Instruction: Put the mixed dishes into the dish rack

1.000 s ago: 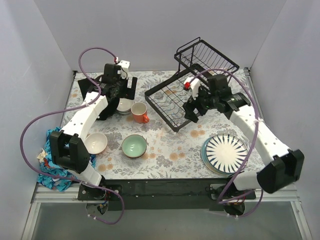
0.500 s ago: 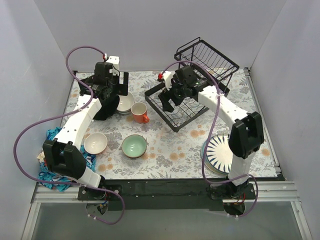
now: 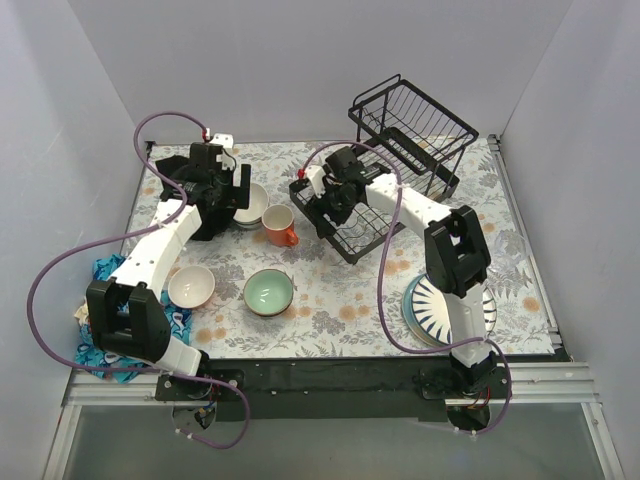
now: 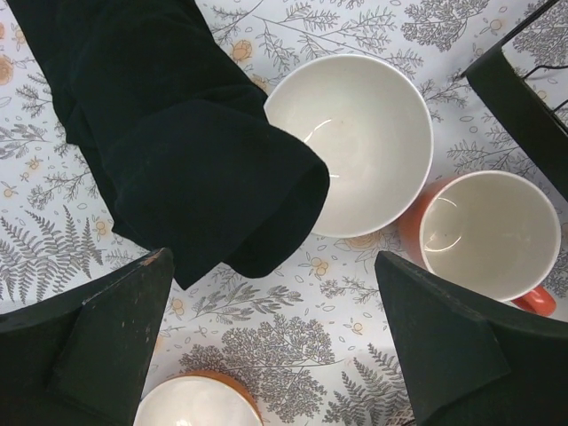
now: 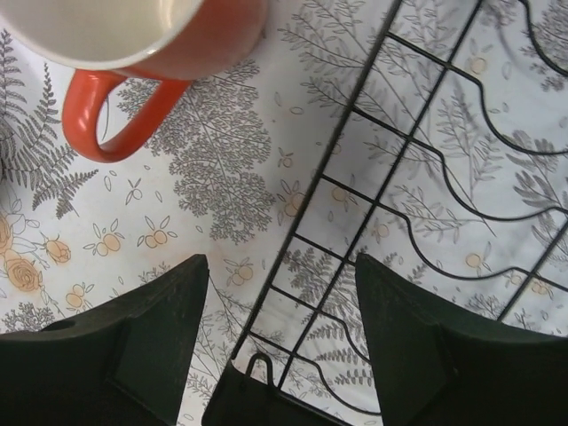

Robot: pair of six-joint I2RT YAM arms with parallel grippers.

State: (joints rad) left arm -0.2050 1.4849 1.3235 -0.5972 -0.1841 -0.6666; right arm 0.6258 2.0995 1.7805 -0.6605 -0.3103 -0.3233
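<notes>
My left gripper is open and empty above the table, just near of a small white bowl that lies partly under a black cloth. The orange mug stands upright right of that bowl. My right gripper is open and empty over the left edge of the dish rack's lower tray, close to the mug's handle. A pale-green-inside bowl, another white bowl and the striped plates sit on the table nearer the front.
The rack's basket-like upper shelf stands at the back right. A blue patterned cloth hangs at the table's front left edge. A corner of the rack shows at the right of the left wrist view.
My right arm has swung left across the rack, from its right side to its left edge near the mug. My left gripper has shifted slightly left and toward the front over the white bowl.
</notes>
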